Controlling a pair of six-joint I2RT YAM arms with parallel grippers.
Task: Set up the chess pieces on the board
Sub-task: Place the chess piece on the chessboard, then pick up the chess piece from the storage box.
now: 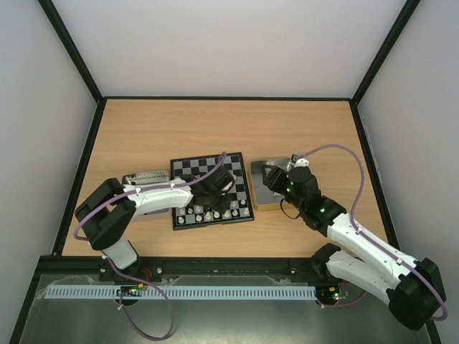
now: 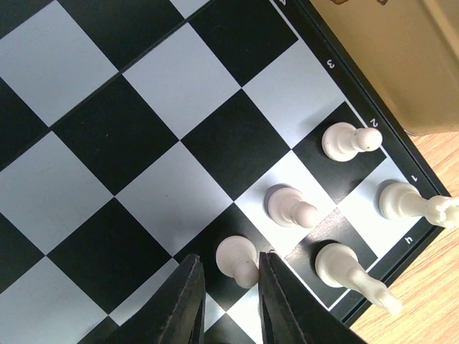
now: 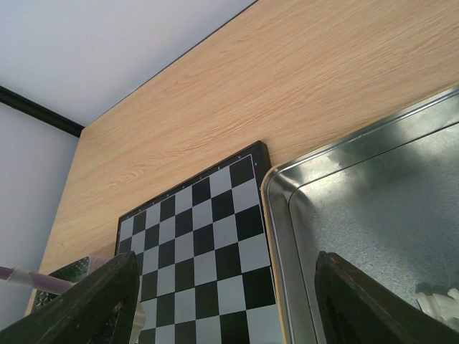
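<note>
The board [image 1: 190, 169] lies mid-table, with several cream-white chess pieces [image 1: 215, 212] on its near rows. My left gripper [image 1: 215, 188] hangs low over the board's near right corner. In the left wrist view its jaws [image 2: 229, 259] straddle a standing white pawn [image 2: 240, 259]. The right finger touches the pawn, the left finger stands clear of it, so the gripper is open. Two more pawns [image 2: 290, 206] [image 2: 348, 140] and two taller white pieces [image 2: 351, 271] [image 2: 416, 202] stand beside it. My right gripper [image 1: 276, 179] hovers wide open and holds nothing, over a metal tin [image 3: 373, 208].
The right tin [image 1: 259, 199] touches the board's right edge and holds a white piece [image 3: 437, 301]. A second tin [image 1: 143, 177] with pieces sits at the board's left, partly under my left arm. The far rows of the board [image 3: 201, 229] show bare squares.
</note>
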